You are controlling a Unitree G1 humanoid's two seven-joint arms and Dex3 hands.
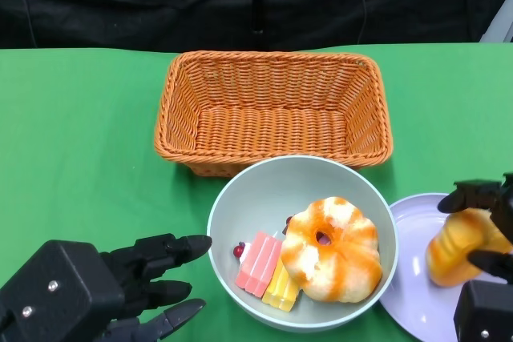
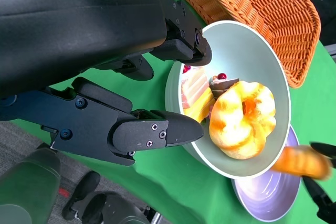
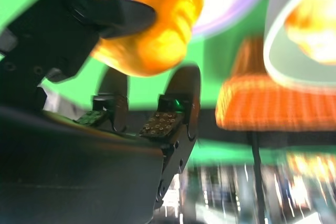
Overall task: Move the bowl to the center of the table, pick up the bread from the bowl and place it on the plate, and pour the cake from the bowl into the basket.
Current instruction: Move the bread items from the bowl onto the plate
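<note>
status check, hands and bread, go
Right hand holds bread over plate. Left hand open beside bowl; cake and a round bun inside. Basket empty, nothing in the way.

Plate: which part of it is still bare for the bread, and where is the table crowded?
The plate is bare on its near-left part, between the bowl and the bread held by the right hand. Crowded: bowl, basket and plate sit close together. Bare green cloth lies left of the basket.

text: none legible | labels: none | brands: none | numbers: none | signs: none
</note>
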